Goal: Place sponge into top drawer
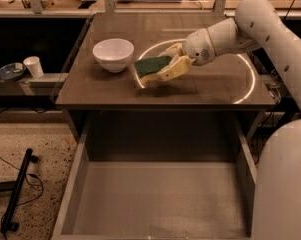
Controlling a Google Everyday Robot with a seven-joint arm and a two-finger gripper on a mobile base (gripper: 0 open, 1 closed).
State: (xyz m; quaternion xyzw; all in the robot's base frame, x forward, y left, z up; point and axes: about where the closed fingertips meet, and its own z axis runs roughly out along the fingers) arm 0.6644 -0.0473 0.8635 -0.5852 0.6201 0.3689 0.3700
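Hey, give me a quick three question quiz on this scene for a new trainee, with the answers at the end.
1. True or false: the top drawer is pulled open.
2. The gripper hangs over the table, right of the white bowl. Its fingers are shut on: A) the sponge B) a spoon C) a plate.
3. What colour is the sponge's upper face?
Key: 1 true; 2 A; 3 green.
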